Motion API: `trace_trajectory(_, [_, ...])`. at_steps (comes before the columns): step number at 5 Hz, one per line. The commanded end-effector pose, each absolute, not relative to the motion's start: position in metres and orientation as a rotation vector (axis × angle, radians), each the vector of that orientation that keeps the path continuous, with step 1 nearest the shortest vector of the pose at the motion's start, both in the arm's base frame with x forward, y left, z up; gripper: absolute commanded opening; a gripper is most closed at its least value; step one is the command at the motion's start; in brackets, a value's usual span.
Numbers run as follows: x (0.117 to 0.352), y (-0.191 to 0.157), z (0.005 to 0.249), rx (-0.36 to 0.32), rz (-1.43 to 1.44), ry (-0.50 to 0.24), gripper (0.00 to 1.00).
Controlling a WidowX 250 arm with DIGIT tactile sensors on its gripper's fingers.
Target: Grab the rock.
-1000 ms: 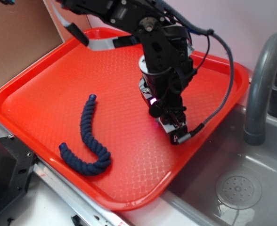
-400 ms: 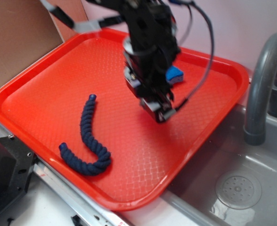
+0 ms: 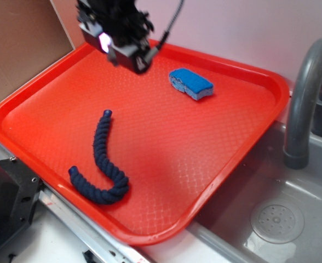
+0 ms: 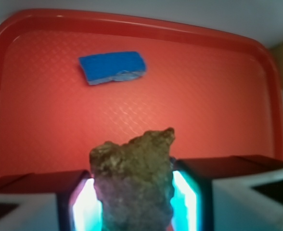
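Moved up and away from sponge [image 3: 191, 84], my gripper [image 3: 132, 57] clamped on rock [image 4: 133, 180], lifted clear; grab looks done.

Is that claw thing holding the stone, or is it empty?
Holding it: the gripper is shut on the rock, lifted above the red tray.

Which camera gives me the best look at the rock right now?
The wrist view: the rock fills the foreground, clamped between the pincer fingers above the red tray. The exterior view shows mostly the pincer; the rock is barely visible.
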State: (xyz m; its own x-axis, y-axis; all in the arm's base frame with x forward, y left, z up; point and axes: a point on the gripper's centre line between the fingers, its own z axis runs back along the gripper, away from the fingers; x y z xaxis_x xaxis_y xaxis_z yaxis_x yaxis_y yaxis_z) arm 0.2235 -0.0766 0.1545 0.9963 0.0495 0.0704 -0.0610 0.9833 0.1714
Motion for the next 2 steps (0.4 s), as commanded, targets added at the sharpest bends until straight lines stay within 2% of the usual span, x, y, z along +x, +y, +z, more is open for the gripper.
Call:
trace_trajectory(1, [0.216, -0.059, 0.209, 0.138, 0.122, -0.206, 0.00])
trace_trajectory(2, [0.215, -0.051, 0.223, 0.103, 0.182, -0.256, 0.00])
